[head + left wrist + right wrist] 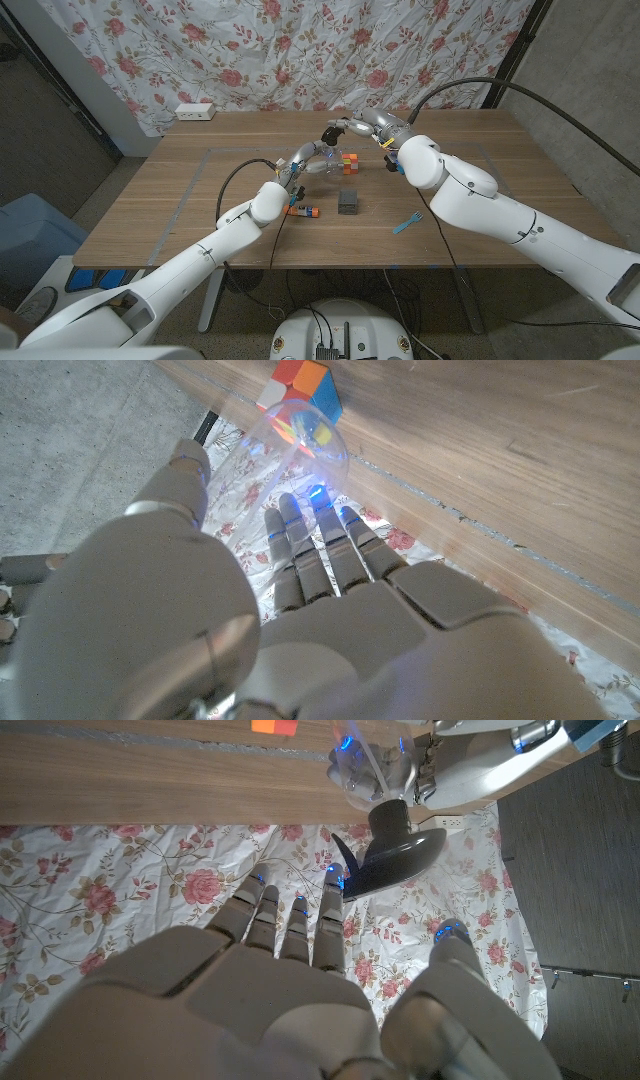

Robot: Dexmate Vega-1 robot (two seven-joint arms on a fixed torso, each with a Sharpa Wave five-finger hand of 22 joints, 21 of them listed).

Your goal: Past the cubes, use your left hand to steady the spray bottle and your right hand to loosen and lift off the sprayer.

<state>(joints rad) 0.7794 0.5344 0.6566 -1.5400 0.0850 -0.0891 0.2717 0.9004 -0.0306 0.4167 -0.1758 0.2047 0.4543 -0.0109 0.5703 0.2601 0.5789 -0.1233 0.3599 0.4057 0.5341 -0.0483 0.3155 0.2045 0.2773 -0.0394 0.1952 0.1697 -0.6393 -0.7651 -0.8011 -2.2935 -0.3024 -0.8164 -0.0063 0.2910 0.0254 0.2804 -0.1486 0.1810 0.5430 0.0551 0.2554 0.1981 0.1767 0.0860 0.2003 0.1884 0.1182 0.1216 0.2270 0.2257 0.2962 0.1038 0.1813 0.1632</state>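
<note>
Left hand (330,610) fingers around clear spray bottle (290,445), right hand (290,990) fingers spread beside dark sprayer (395,850)

Colored cube (348,162) just beside spray bottle (322,163); grey block (348,201) nearer; bare table (180,190) left.

Floral curtain (300,50) behind wooden table (200,190); floor apparently grey.

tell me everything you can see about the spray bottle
The spray bottle is clear plastic with a dark trigger sprayer on its neck. It is beside the multicoloured cube near the table's middle. The left hand wraps its see-through body; through it, the left wrist view shows a cube. The right hand reaches toward the sprayer, fingers close to it, but contact is not clear. I cannot tell whether there is liquid inside.
</note>
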